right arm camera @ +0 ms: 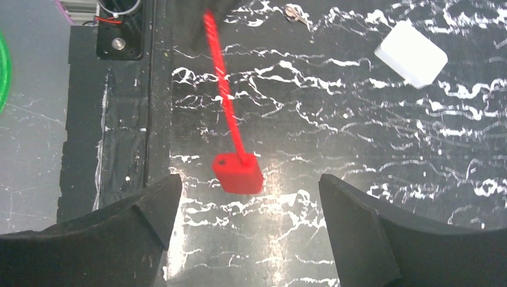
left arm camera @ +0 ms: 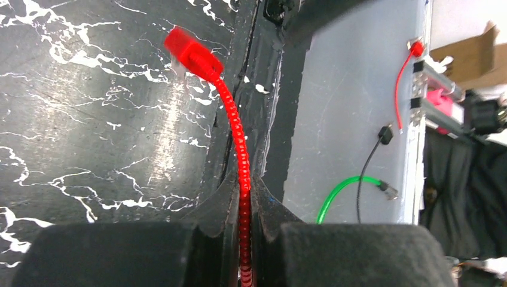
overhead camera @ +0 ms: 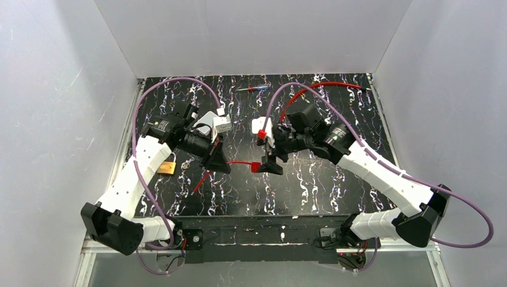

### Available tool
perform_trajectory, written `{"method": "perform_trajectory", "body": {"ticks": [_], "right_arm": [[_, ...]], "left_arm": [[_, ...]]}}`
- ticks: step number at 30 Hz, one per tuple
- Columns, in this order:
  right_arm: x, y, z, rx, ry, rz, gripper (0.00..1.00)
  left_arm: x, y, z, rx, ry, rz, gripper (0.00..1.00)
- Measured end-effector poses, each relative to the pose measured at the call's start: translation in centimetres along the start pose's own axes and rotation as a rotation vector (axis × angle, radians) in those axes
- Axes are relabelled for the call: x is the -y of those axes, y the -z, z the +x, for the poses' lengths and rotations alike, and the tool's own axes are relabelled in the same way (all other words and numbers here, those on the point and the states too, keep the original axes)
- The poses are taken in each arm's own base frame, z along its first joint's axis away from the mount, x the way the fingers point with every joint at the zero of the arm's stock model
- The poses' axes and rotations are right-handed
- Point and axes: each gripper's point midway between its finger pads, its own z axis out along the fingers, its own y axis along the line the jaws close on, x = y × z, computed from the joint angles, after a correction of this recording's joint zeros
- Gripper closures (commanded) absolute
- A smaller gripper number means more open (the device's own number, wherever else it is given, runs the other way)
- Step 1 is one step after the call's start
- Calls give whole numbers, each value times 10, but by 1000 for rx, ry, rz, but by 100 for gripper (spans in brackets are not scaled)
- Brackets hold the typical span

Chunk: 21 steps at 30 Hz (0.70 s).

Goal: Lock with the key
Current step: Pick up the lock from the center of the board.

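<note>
A red ribbed cable lock [left arm camera: 234,125] ends in a red block head [left arm camera: 190,52]. My left gripper [left arm camera: 245,185] is shut on the ribbed cable and holds it above the black marbled table [overhead camera: 311,185]. In the top view the left gripper [overhead camera: 219,161] has the cable sticking out to the right, with the head [overhead camera: 256,165] at my right gripper [overhead camera: 271,162]. The right gripper [right arm camera: 249,180] is open. The head [right arm camera: 238,173] hangs just ahead of its fingertips, touching neither. A small metal key [right arm camera: 294,12] lies on the table beyond. A brass padlock [overhead camera: 167,168] lies at the left.
A white block [right arm camera: 411,52] lies on the table far right of the head. A screwdriver [overhead camera: 254,88] lies near the back wall, and a red wire [overhead camera: 326,85] runs to the right arm. White walls close in on three sides.
</note>
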Motion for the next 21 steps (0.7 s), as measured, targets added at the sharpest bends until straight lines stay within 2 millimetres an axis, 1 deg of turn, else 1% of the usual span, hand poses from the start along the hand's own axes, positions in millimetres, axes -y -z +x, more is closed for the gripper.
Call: {"method": "perform_trajectory", "body": {"ticks": [3,7,10,12,14,16,21], "right_arm": [[7,12,7,23,-70,17,2],[9,26,24,56,-178,-7,2],[-2,25,32,72,-230,-68,2],[-16,23,34,91,-253,-135,2],[-28,21,34,112,-274,-198,3],[-37,22,29,140,-289,-251,4],[-51,22,12,198,-286,-335,6]], "left_arm": [[10,7,4,2,-100,-3,100],[32,19,11,24,-279,-11,100],[50,26,19,27,-405,-8,100],[58,29,23,19,-462,-8,100],[64,33,24,5,-523,-18,100],[66,36,26,-13,-575,-29,100],[66,38,30,-73,-668,-48,100]]}}
